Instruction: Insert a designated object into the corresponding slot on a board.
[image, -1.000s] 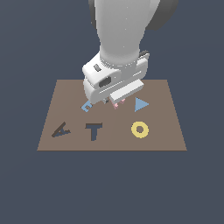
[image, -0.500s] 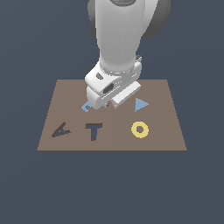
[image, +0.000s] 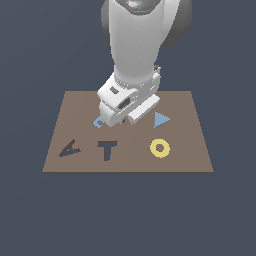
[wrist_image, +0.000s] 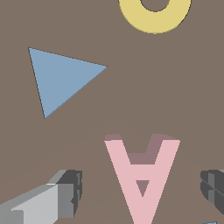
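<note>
The pink letter "A" block (wrist_image: 162, 159) lies flat on the brown board (image: 180, 105). My gripper (wrist_image: 142, 192) is low over it, and the jaws are open with one finger (wrist_image: 70, 192) on each side of the letter, not touching it. In the exterior view the hand (image: 122, 112) hides nearly all of the block. The dark tilted "A"-shaped slot (image: 69, 149) is at the board's near corner on the exterior view's left, well away from the gripper and empty.
A dark "T" recess (image: 107, 149) and a yellow ring (image: 160, 148) lie along the board's near edge. A blue triangle (image: 160, 119) and a light blue "E" (image: 98, 121) flank the hand. The triangle (wrist_image: 61, 78) and ring (wrist_image: 153, 19) also show in the wrist view.
The hand has come down a little toward the board over the pink "A". The jaws have stayed open and the pieces have not moved.
</note>
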